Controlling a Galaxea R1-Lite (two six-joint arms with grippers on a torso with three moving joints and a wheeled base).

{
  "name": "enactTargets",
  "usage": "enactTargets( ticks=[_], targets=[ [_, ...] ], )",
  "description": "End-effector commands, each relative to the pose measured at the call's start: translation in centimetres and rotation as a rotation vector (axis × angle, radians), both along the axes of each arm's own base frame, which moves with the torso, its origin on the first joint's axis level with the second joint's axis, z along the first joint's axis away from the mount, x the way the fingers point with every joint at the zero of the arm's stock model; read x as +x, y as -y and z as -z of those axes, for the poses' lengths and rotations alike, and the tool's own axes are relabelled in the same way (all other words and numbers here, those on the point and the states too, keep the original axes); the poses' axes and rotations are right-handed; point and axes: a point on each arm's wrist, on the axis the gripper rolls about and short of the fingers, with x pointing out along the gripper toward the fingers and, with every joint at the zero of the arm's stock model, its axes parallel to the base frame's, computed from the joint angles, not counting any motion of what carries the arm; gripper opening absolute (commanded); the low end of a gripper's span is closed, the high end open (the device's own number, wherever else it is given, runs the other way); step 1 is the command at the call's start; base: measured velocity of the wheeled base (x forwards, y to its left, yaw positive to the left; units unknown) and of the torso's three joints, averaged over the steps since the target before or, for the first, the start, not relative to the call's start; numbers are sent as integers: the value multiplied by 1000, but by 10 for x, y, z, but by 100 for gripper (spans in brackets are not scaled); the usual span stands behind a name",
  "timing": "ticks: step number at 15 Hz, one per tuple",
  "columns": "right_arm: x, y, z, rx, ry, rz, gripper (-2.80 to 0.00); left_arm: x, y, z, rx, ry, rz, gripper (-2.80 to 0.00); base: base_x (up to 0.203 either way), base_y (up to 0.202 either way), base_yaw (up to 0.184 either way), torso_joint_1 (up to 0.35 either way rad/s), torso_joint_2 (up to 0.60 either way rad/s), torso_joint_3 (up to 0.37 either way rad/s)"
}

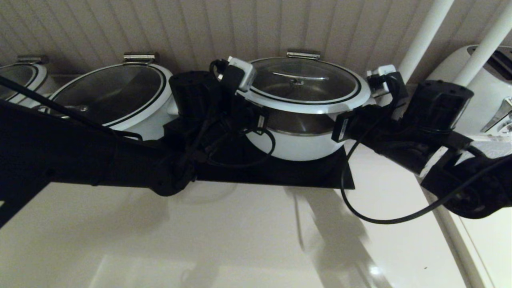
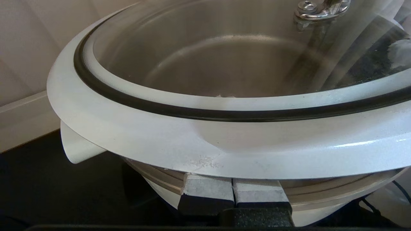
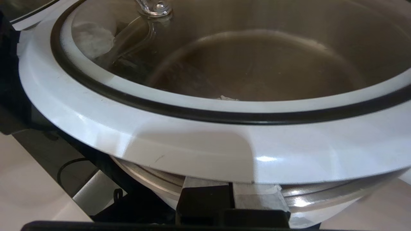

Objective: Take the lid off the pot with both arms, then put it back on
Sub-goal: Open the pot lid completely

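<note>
Head view: lid (image 1: pixel 306 86) raised just above pot (image 1: pixel 298 140), tilted, on black surface (image 1: pixel 304 174). Left claw (image 2: pixel 233 192) and right claw (image 3: pixel 231 195) fingers pressed together under lid rim.

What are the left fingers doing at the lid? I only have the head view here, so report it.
Observer: The left gripper is shut, pads together, tucked beneath the white rim of the lid.
Operator: Now the right side.
Observer: The right gripper is likewise shut beneath the rim, not pinching it.
Operator: Check under the rim.
Observer: A steel band shows beneath it, above the white wall of the pot.
</note>
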Motion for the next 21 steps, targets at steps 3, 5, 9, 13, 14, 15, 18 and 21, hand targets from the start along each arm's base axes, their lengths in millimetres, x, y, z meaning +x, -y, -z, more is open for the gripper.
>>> enactTargets(
  ticks=[3,5,9,13,14,15,18,21],
  targets=[
    [5,-3,5,-5,-6,1,-280,-1,0,-2,-3,7,0,-280,0,0,0,0,0,0],
    [6,-3,3,-3,2,1,-280,-1,0,-2,-3,7,0,-280,0,0,0,0,0,0],
    [8,-1,2,-4,9,10,-280,-1,-1,-2,-3,7,0,-280,0,0,0,0,0,0],
    [11,4,-2,2,23,28,-280,-1,0,-1,-2,6,0,-280,0,0,0,0,0,0],
    [13,6,-2,2,22,33,-280,-1,0,-1,-1,4,0,-280,0,0,0,0,0,0],
    [13,6,-2,2,22,36,-280,-1,-1,0,-1,3,0,-280,0,0,0,0,0,0],
    [14,8,-4,6,31,40,-280,-1,-1,0,0,3,0,-280,0,0,0,0,0,0],
    [21,6,-7,20,64,45,-280,-1,-1,1,2,-3,0,-280,0,0,0,0,0,0]
  ],
)
